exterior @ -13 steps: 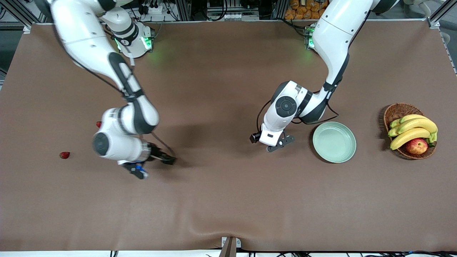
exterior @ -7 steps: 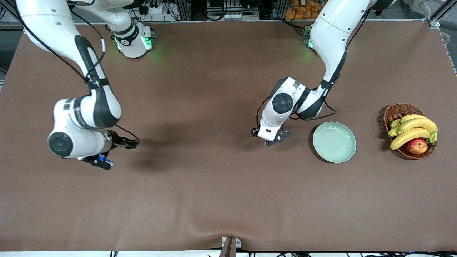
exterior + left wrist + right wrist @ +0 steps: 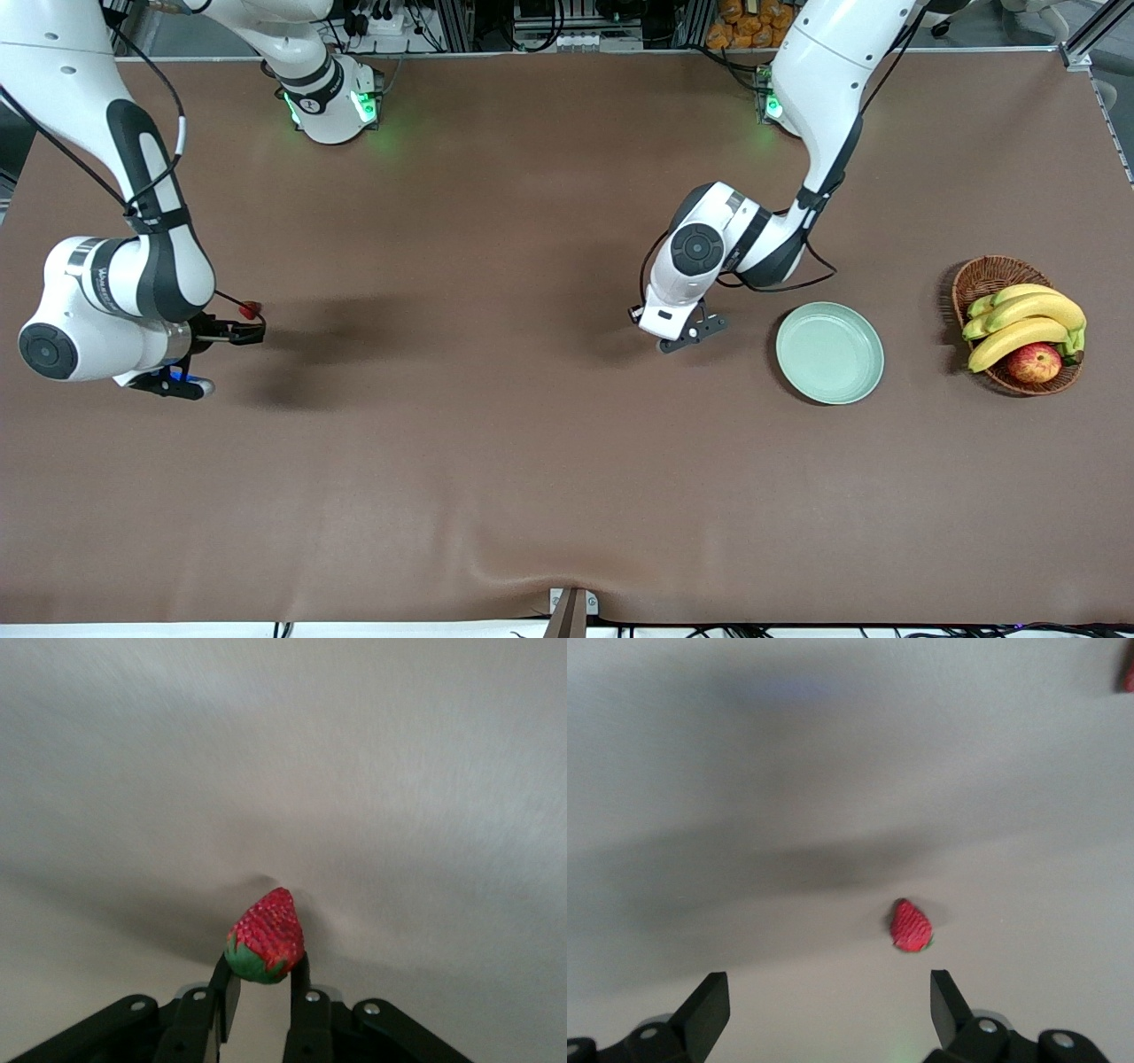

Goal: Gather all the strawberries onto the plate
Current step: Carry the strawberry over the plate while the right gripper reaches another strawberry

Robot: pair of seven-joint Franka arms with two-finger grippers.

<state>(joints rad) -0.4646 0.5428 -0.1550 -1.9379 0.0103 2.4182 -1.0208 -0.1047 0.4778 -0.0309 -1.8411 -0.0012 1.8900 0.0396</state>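
Note:
My left gripper (image 3: 263, 967) is shut on a small red strawberry (image 3: 266, 935) with a green top, pinched at its leafy end low over the brown cloth. In the front view this left gripper (image 3: 693, 331) sits beside the pale mint plate (image 3: 829, 352), toward the right arm's end; the held berry is hidden there. My right gripper (image 3: 246, 333) hovers open near the right arm's end of the table, close to a second strawberry (image 3: 252, 309). The right wrist view shows that strawberry (image 3: 911, 926) lying just ahead of the right gripper (image 3: 828, 985), and a third strawberry (image 3: 1128, 675) farther off.
A brown wicker basket (image 3: 985, 276) with bananas (image 3: 1028, 321) and a red-yellow apple (image 3: 1034, 362) stands at the left arm's end, next to the plate. Brown cloth (image 3: 532, 461) covers the whole table, with a small ridge near the front edge.
The right arm has swung from the table's middle toward its own end, bringing its open gripper beside a strawberry and covering another. The left gripper has closed and shifted slightly.

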